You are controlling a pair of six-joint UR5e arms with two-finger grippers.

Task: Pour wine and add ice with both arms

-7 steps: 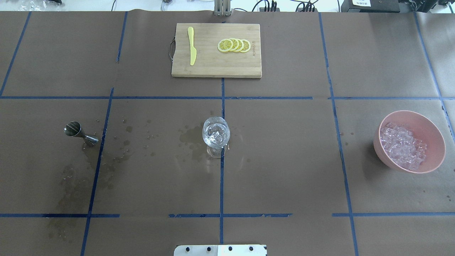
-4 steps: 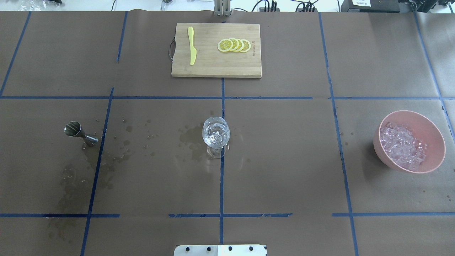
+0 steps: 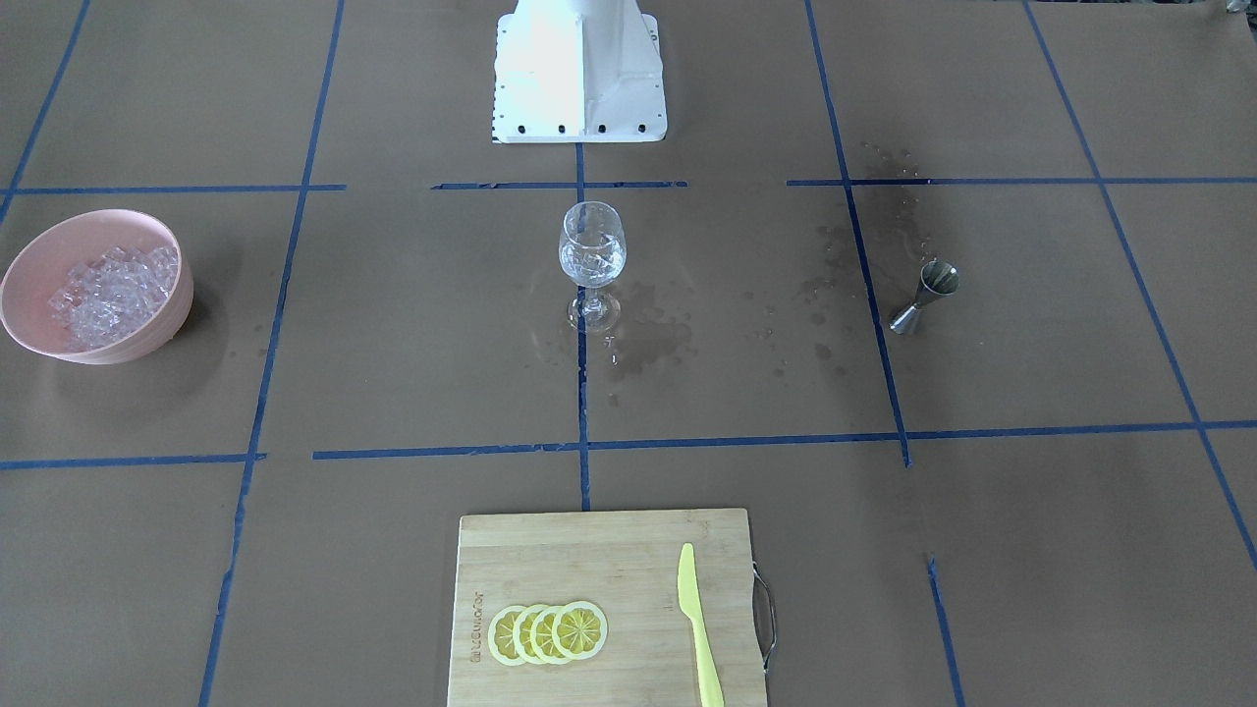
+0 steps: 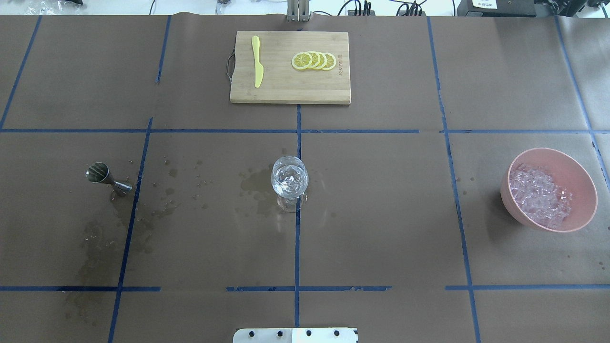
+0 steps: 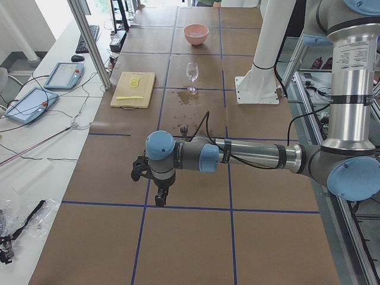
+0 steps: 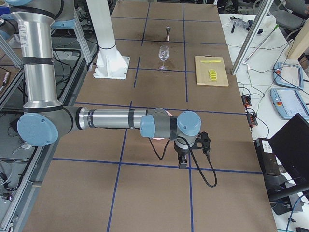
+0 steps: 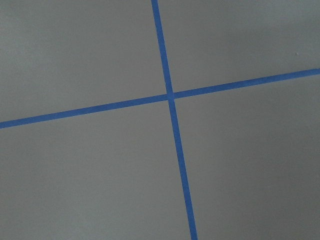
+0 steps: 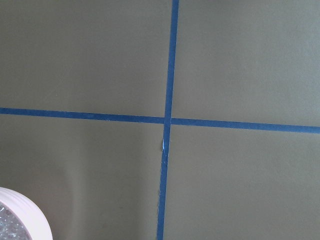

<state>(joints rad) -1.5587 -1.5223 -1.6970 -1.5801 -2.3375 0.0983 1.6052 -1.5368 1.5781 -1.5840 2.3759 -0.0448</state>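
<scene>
A clear wine glass [image 4: 289,178] stands at the table's middle with ice cubes and clear liquid in its bowl; it also shows in the front-facing view [image 3: 591,250]. More ice [image 4: 538,195] fills a pink bowl [image 4: 587,188] at the right. A steel jigger [image 4: 102,175] stands at the left. My left gripper [image 5: 160,199] shows only in the exterior left view, far from the glass, high over bare table; I cannot tell if it is open. My right gripper [image 6: 182,163] shows only in the exterior right view, beyond the bowl; I cannot tell its state.
A wooden cutting board [image 4: 286,93] at the far middle holds lemon slices [image 4: 313,61] and a yellow knife [image 4: 257,62]. Wet stains [image 4: 259,188] lie left of the glass and near the jigger. The bowl's rim [image 8: 30,220] shows in the right wrist view.
</scene>
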